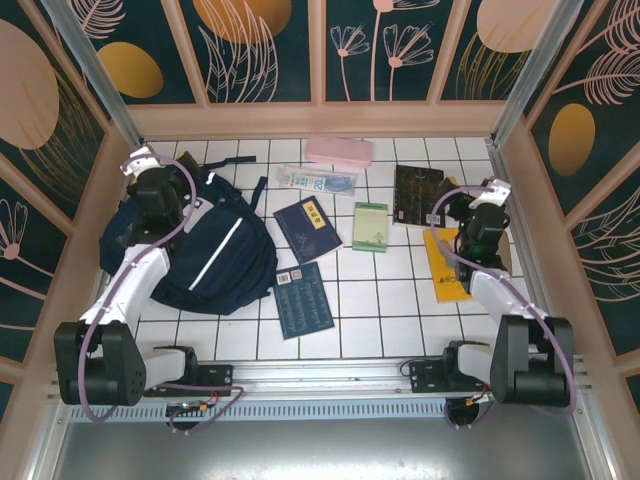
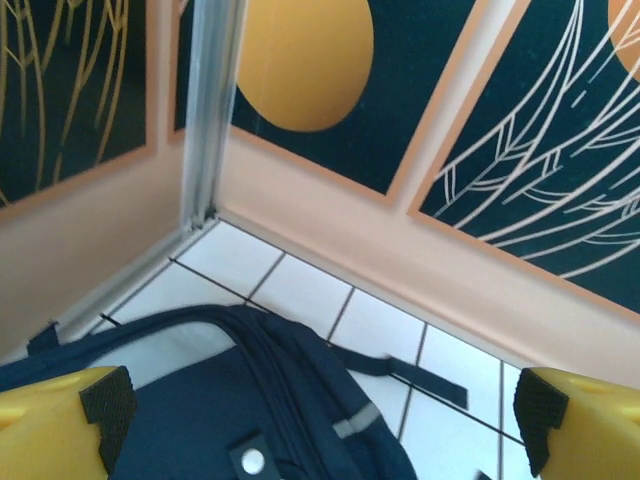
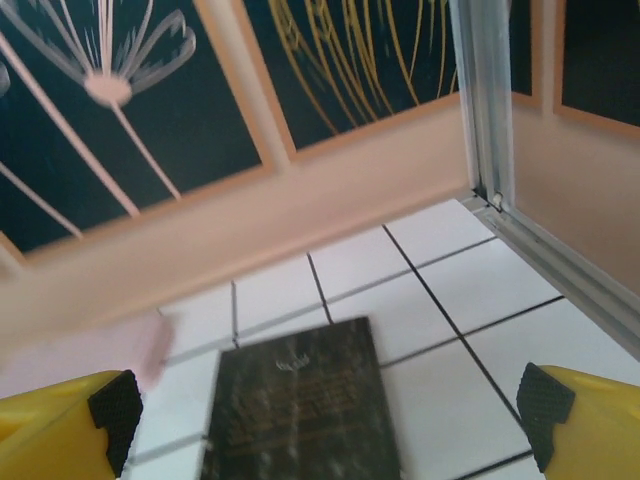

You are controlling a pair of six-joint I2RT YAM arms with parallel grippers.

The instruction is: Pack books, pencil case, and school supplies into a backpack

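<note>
Right gripper (image 3: 330, 410): was spread, empty; the nearer arm.
Brown book (image 1: 418, 195): lay just ahead and below it, long axis pointing away.
Left gripper (image 2: 322, 405): was spread above the backpack (image 1: 215, 255).

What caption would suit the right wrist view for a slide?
Open right gripper above the white tiled table, dark brown gold-patterned book ahead, pale pink oblong case blurred at left.
</note>
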